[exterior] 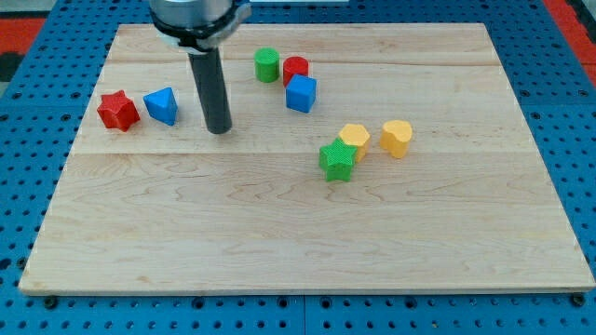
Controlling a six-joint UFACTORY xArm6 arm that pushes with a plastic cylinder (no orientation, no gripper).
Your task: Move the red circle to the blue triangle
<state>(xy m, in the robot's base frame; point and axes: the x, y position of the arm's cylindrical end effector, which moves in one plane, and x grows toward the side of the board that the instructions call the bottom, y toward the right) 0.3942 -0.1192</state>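
Observation:
The red circle (296,68) sits near the view's top centre, touching the blue cube (301,94) just below it, with the green circle (267,64) close on its left. The blue triangle (162,105) lies at the view's left, next to the red star (118,110). My tip (220,130) rests on the board to the right of the blue triangle and to the lower left of the red circle, touching no block.
A green star (337,160), a yellow hexagon (354,140) touching it, and a yellow heart-like block (397,138) lie right of centre. The wooden board (307,233) lies on a blue pegboard.

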